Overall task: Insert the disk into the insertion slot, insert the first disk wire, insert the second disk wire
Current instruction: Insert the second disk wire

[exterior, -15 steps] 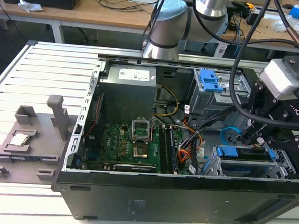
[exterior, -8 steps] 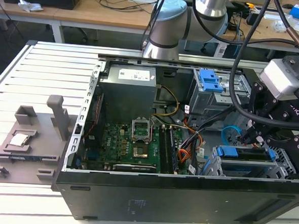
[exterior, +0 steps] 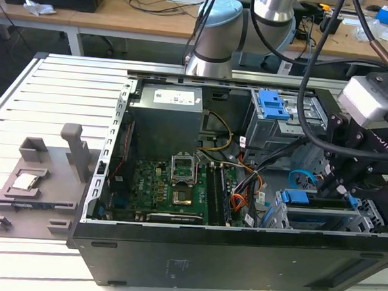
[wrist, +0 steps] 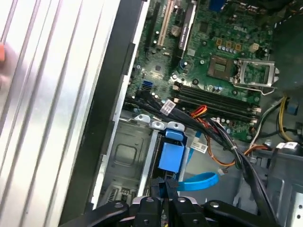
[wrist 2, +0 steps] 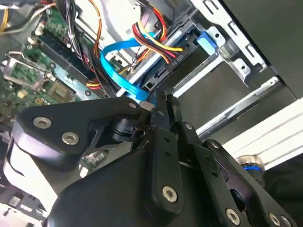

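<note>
Gripper point(wrist 2: 166, 106) clenched, fingertips together at the disk's rear edge with the end of the flat blue cable point(wrist 2: 116, 71) pinched between them. Disk point(wrist: 171, 156) sits seated in the slot point(exterior: 367, 219), at the case's corner on the exterior view's right. Red-yellow-black power wires point(wrist 2: 156, 40) run to the disk's connector. Motherboard point(exterior: 172, 187) lies nearby.

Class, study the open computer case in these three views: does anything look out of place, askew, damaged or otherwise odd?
Nothing looks damaged or spilled. The disk sits in the insertion slot, in line with its walls. The one untidy thing is a flat blue cable arching loosely over the disk's connector edge, its end pinched in the gripper.
</note>
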Tool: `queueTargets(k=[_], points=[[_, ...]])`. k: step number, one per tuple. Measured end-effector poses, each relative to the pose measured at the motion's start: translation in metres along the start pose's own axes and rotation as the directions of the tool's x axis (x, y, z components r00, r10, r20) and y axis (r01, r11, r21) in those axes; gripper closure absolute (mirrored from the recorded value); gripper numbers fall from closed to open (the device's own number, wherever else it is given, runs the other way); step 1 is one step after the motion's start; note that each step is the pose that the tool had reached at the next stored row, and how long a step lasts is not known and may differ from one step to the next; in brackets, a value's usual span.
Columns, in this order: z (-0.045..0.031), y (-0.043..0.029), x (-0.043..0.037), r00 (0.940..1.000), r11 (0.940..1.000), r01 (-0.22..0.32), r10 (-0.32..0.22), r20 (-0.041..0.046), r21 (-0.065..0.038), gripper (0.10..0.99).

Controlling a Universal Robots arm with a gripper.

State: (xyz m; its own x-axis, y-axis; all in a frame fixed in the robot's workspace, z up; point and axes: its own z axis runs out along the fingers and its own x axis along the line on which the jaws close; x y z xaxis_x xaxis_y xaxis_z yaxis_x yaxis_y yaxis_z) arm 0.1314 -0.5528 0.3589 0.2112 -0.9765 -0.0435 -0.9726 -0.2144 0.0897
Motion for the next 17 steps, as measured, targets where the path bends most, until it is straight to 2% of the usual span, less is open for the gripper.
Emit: queueTargets(k=[1,3,7,11,14,17], points=[[0.0006,-0.0001,-0.0001,0.9993,0.9993,-0.038,0.038,0.0034,0.002,0.925],[0.0023,-0.0002,0.0001,0.9929,0.993,-0.118,0.118,0.0108,0.004,0.925],[0.0043,-0.0004,0.0001,0.9801,0.9802,-0.198,0.198,0.0185,0.007,0.925],[0.0056,-0.0016,-0.0009,0.9724,0.9725,-0.233,0.232,0.0221,0.008,0.925],[0.0064,-0.0042,-0.0046,0.9717,0.9719,-0.235,0.235,0.0223,0.008,0.925],[0.0064,-0.0052,-0.0049,0.9717,0.9719,-0.235,0.235,0.0224,0.008,0.925]])
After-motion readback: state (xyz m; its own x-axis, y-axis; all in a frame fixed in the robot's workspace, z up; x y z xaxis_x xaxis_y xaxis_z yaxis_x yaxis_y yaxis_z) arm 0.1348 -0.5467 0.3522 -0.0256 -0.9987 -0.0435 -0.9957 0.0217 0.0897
